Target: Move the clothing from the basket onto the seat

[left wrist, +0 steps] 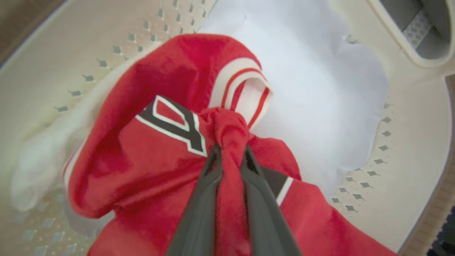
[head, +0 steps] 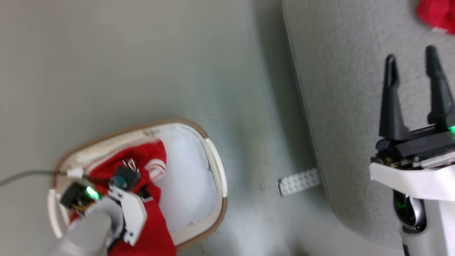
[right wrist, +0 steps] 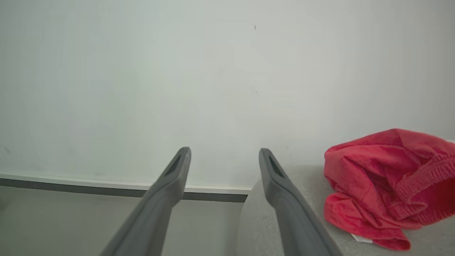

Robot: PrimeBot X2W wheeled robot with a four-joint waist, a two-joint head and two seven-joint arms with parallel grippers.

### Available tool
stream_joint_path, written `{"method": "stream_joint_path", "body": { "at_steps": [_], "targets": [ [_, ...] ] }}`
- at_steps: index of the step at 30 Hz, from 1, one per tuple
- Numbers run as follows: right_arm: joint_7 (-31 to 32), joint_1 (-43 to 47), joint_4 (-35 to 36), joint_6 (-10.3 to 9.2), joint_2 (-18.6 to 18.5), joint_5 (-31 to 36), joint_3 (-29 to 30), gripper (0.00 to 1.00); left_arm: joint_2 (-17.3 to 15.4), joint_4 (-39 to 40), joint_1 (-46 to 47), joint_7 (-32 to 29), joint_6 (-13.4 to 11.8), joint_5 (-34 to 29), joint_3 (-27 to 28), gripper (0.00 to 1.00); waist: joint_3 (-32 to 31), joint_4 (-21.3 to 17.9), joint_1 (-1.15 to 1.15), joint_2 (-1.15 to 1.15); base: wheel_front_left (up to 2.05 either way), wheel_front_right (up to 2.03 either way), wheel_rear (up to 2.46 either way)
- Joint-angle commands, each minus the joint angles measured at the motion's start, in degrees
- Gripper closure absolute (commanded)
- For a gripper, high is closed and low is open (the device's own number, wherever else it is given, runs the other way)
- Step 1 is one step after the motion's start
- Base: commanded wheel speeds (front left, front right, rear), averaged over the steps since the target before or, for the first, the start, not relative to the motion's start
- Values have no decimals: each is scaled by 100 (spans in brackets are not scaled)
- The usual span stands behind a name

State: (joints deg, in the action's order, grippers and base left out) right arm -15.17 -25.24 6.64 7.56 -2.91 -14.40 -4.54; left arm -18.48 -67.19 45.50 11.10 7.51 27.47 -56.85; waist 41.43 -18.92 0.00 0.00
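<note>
Where it bunches up inside the laundry basket (head: 217, 170), the red jersey (left wrist: 142, 170) is gripped by the left hand (left wrist: 231, 151). The two dark fingers (left wrist: 202, 199) are pressed close on a gathered knot of the red fabric, which bulges out above their tips. A white cuff with thin red stripes (left wrist: 245, 92) curls just beyond the pinched fold. A black figure outlined in white (left wrist: 174, 124) shows on the cloth to its left. The jersey fills the left and lower part of the basket and lies partly over a plain white cloth (head: 185, 177), which covers the rest of the bottom. The basket's wall is white with small diamond-shaped holes, and a brown band (head: 222, 213) runs round its rim. It stands on a pale grey-green floor (head: 142, 64).

Well apart from the basket, to the right, is the light grey sofa (head: 341, 106) with its rounded edge. A small pale patterned piece (head: 298, 181) shows at the sofa's base; what it is cannot be told. The right hand (head: 412, 67) hovers over the sofa's cushion, its fingers spread wide with nothing between them. A second red garment (right wrist: 387, 177) with a gathered waistband lies crumpled on the sofa, off to the right of that hand and not touching it. Beyond it rises a plain pale wall (right wrist: 213, 71).
</note>
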Motion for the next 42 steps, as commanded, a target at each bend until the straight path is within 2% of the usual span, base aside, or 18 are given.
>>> {"method": "stream_joint_path", "body": {
  "at_steps": [1,8,12,21,32,42],
  "targets": [
    [4,122,-55,-15,2,28,-12,0,76,-50,-172,114,-35,134,55,100,-610,202,0,0,0,0,0],
    [4,530,-323,-15,-1,242,62,0,473,92,-712,399,-106,450,344,100,-1823,587,0,0,0,0,0],
    [4,788,-443,-15,-2,330,121,0,551,565,-962,411,-205,525,588,100,-2417,855,0,0,0,0,0],
    [5,1244,-649,-15,-1,361,164,0,339,2100,-1674,408,-449,288,1175,100,-3375,1250,0,0,0,0,0],
    [5,1710,-851,-15,-107,298,-35,0,110,4094,-1969,395,-867,149,1715,100,-3910,1434,0,0,0,0,0],
    [5,1833,-957,-15,-107,193,-432,0,-305,6030,-1504,-451,-1227,-40,1820,100,-4075,1434,0,0,0,0,0]
  ]
}}
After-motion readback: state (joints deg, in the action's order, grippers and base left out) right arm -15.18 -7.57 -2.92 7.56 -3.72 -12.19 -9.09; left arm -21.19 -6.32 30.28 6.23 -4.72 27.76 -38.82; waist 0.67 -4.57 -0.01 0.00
